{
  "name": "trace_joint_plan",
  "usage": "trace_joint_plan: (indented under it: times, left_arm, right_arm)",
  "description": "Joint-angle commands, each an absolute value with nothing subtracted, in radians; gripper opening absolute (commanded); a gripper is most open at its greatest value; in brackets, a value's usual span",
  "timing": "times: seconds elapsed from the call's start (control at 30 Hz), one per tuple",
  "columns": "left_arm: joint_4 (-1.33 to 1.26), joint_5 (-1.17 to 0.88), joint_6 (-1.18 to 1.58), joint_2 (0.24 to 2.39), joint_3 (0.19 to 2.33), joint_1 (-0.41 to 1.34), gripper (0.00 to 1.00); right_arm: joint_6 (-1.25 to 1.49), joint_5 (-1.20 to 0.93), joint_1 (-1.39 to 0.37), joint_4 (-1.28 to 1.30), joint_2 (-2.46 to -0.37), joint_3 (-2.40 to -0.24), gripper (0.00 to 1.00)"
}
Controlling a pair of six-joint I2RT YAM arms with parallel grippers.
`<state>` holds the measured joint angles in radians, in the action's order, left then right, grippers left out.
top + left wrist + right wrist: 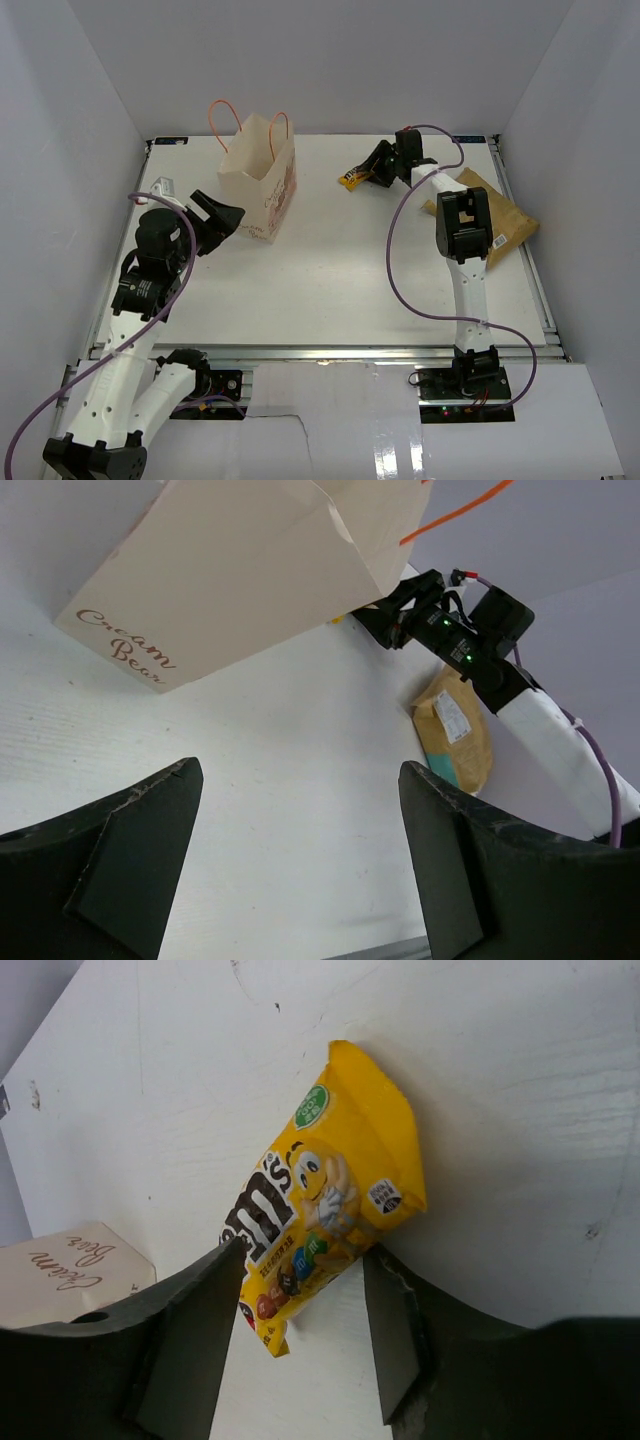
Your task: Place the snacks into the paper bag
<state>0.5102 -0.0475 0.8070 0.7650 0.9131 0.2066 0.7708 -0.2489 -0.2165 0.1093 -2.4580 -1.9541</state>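
Note:
The cream paper bag [262, 178] stands upright at the back left, its orange handles up; its side also shows in the left wrist view [230, 570]. My right gripper [372, 170] is at the back centre, part open and closing on a yellow snack packet [330, 1190] that lies on the table; the packet also shows in the top view [349, 180]. The tan-brown pouch [503, 215] lies flat at the right. My left gripper [225, 215] is open and empty, just left of the bag's base. The green, pink-red and bar snacks are out of view.
White walls enclose the table on the left, back and right. The right arm's purple cable [392, 250] loops over the table's right half. The pouch [455, 730] lies under the right arm's forearm.

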Motion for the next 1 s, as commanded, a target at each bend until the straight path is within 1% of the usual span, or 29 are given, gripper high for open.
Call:
trace_joint_plan:
  times: [0.0, 0.03, 0.1, 0.13, 0.23, 0.3, 0.37, 0.4, 0.5, 0.6, 0.63, 0.7, 0.73, 0.83, 0.87, 0.9, 0.93, 0.97]
  left_arm:
    - [0.465, -0.123, 0.844, 0.761, 0.904, 0.207, 0.89]
    - [0.456, -0.144, 0.848, 0.761, 0.900, 0.207, 0.89]
    - [0.443, -0.164, 0.857, 0.761, 0.887, 0.209, 0.89]
    - [0.431, -0.187, 0.862, 0.762, 0.881, 0.209, 0.89]
    - [0.375, -0.245, 0.885, 0.764, 0.832, 0.207, 0.89]
    - [0.332, -0.281, 0.900, 0.768, 0.796, 0.209, 0.89]
    - [0.276, -0.323, 0.920, 0.784, 0.753, 0.207, 0.89]
    - [0.247, -0.337, 0.923, 0.791, 0.744, 0.209, 0.89]
    - [0.213, -0.373, 0.920, 0.827, 0.726, 0.212, 0.89]
    - [0.164, -0.405, 0.913, 0.864, 0.712, 0.221, 0.89]
    - [0.149, -0.414, 0.913, 0.870, 0.698, 0.230, 0.89]
    - [0.091, -0.433, 0.914, 0.891, 0.683, 0.242, 0.89]
    - [0.074, -0.437, 0.916, 0.900, 0.674, 0.258, 0.89]
    - [0.008, -0.462, 0.916, 0.942, 0.652, 0.291, 0.89]
    - [-0.041, -0.465, 0.911, 0.969, 0.647, 0.304, 0.89]
    - [-0.057, -0.468, 0.908, 0.986, 0.647, 0.316, 0.89]
    - [-0.072, -0.471, 0.907, 1.002, 0.647, 0.342, 0.89]
    - [-0.102, -0.471, 0.902, 1.035, 0.652, 0.353, 0.89]
  right_arm:
    - [0.808, -0.224, -0.218, 0.049, -2.497, -1.960, 0.57]
    - [0.807, -0.225, -0.216, 0.043, -2.499, -1.951, 0.51]
    - [0.801, -0.222, -0.212, 0.035, -2.496, -1.942, 0.47]
    - [0.792, -0.222, -0.209, 0.032, -2.487, -1.937, 0.41]
    - [0.753, -0.227, -0.192, 0.012, -2.464, -1.902, 0.28]
    - [0.729, -0.250, -0.176, -0.024, -2.450, -1.873, 0.22]
    - [0.677, -0.306, -0.158, -0.064, -2.424, -1.832, 0.11]
    - [0.652, -0.322, -0.152, -0.075, -2.398, -1.822, 0.08]
    - [0.546, -0.420, -0.129, -0.118, -2.318, -1.749, 0.08]
    - [0.450, -0.587, -0.104, -0.189, -2.216, -1.631, 0.08]
    - [0.413, -0.703, -0.095, -0.195, -2.189, -1.606, 0.08]
    - [0.307, -0.820, -0.094, -0.193, -2.105, -1.512, 0.08]
    - [0.270, -0.910, -0.094, -0.167, -2.073, -1.478, 0.08]
    - [0.100, -1.035, -0.104, -0.106, -1.941, -1.339, 0.08]
    - [0.047, -1.052, -0.110, -0.021, -1.878, -1.315, 0.08]
    - [-0.062, -1.071, -0.123, 0.032, -1.849, -1.292, 0.08]
    - [-0.115, -1.101, -0.132, 0.085, -1.820, -1.254, 0.08]
    - [-0.164, -1.109, -0.141, 0.188, -1.766, -1.240, 0.08]
